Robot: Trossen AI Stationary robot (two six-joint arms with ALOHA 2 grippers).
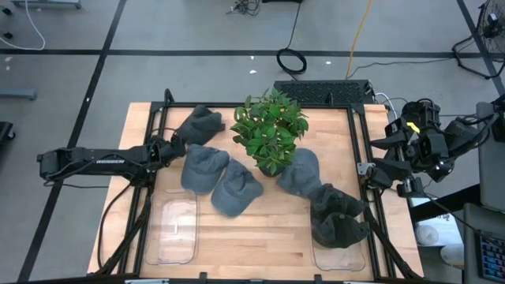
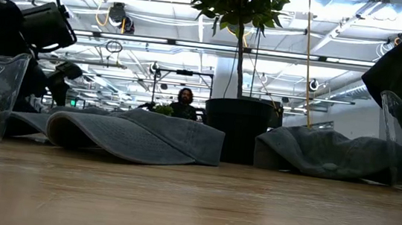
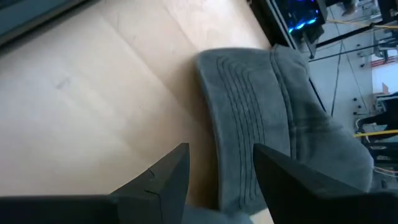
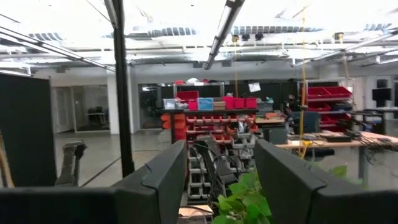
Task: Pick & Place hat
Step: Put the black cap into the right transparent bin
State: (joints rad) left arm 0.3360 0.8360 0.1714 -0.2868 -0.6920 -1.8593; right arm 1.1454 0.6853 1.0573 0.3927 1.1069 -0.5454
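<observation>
On the wooden worktop (image 1: 260, 229) I take the potted plant (image 1: 270, 130) near the far middle as my reference. Six grey hats lie around it. Two hats sit just to the plant's near-left, touching each other: the left hat (image 1: 203, 168) and the middle hat (image 1: 235, 188), both resting flat, brims down. A third hat (image 1: 301, 174) lies just to the plant's near-right, against the pot. Two dark hats lie further to the near-right, piled in the right clear bin (image 1: 341, 258). The sixth, the far-left hat (image 1: 200, 125), lies to the plant's left near the far edge. A left clear bin (image 1: 173, 230) stands at the near-left, with nothing in it that I can see.

The left arm reaches in from the left; the left tool (image 1: 168, 148) sits beside the far-left hat, its fingers (image 3: 166, 177) parted and straddling the stitched brim in the wrist view, not closed on it. The right tool (image 1: 398, 130) waits off the worktop's right edge, well apart from the plant, fingers parted, holding nothing.
</observation>
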